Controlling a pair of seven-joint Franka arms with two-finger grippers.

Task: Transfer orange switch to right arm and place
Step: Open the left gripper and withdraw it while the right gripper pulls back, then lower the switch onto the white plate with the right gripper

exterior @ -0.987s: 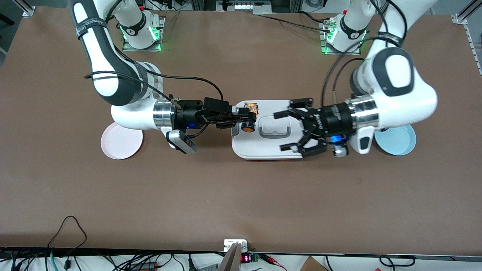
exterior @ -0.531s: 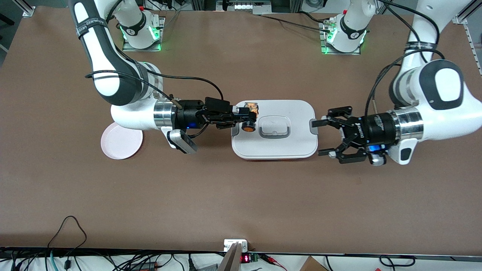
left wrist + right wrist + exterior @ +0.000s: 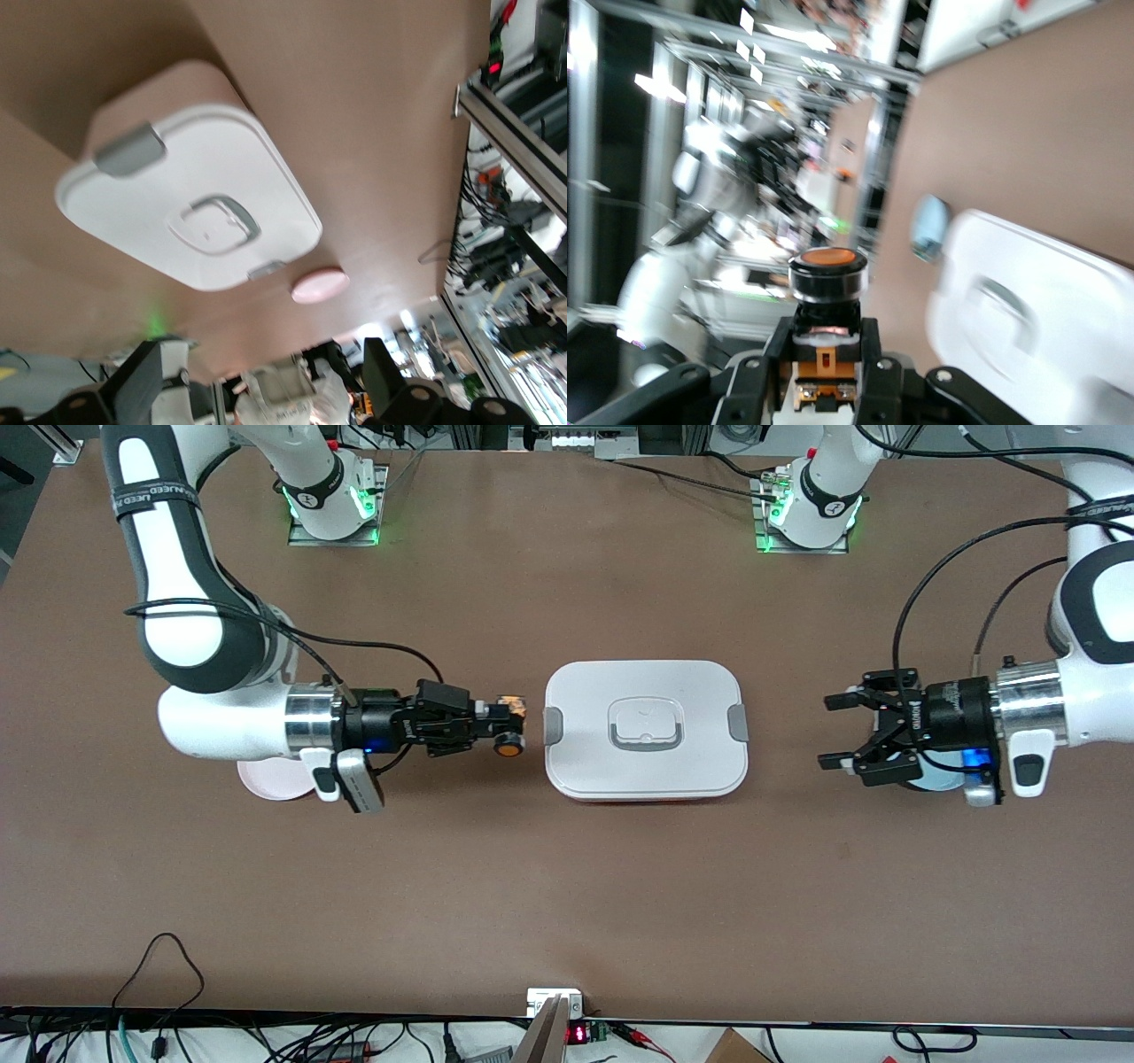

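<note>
The orange switch (image 3: 509, 747) is held in my right gripper (image 3: 503, 728), above the table between the pink plate and the white box. The right wrist view shows the jaws shut on its black body and orange-yellow block, with the round orange cap (image 3: 827, 259) sticking out past the right gripper (image 3: 824, 354). My left gripper (image 3: 837, 731) is open and empty, high above the table beside the blue plate at the left arm's end. In the left wrist view its two fingers (image 3: 142, 390) stand wide apart with nothing between them.
A white lidded box (image 3: 585, 691) with grey clips sits at the table's middle, also seen in the left wrist view (image 3: 190, 204). A pink plate (image 3: 266, 781) lies under the right arm's wrist. A blue plate (image 3: 939, 781) lies under the left gripper's body.
My right gripper drew back with the orange switch from over the box toward the right arm's end. My left gripper pulled away from over the box toward the left arm's end, staying open.
</note>
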